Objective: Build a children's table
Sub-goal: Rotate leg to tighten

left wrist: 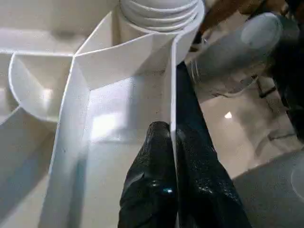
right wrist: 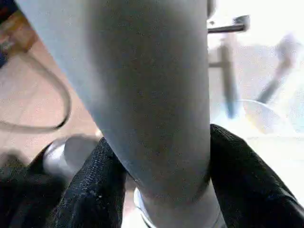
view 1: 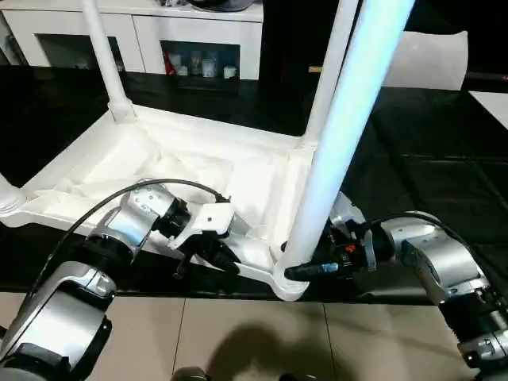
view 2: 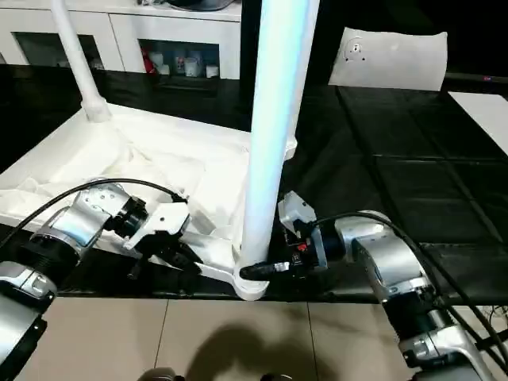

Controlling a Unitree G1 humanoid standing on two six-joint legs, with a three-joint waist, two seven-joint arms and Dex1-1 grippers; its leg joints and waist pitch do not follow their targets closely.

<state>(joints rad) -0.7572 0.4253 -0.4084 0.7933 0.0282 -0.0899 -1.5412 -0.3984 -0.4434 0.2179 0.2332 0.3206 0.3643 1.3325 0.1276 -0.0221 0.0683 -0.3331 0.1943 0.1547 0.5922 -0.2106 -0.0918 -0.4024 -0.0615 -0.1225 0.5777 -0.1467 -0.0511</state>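
Children's table (view 1: 198,171) lies upside down on the dark floor in front of me, ribbed underside up, well into assembly; I count legs standing in three corner sockets in the head views — one at the far left (view 1: 103,55), one at the far right (view 1: 333,63), and the near leg (view 1: 341,135) rising from the near right corner socket (view 1: 290,282); at the left edge a rounded white shape may be a fourth, but I cannot tell. My left hand (view 1: 208,252) is pinched on the near rim of the top (left wrist: 172,85), one finger either side of the thin wall, steadying it; my right hand (view 1: 305,271) straddles the base of the near leg — fingers (right wrist: 90,190) close on either flank, though whether they are bearing on it I cannot tell. I judge what remains is seating this leg fully, then turning the table upright. The left wrist view shows the leg's ridged end sitting in the socket, which the head views blur; the head views alone give the white cabinet (view 1: 151,36) behind.
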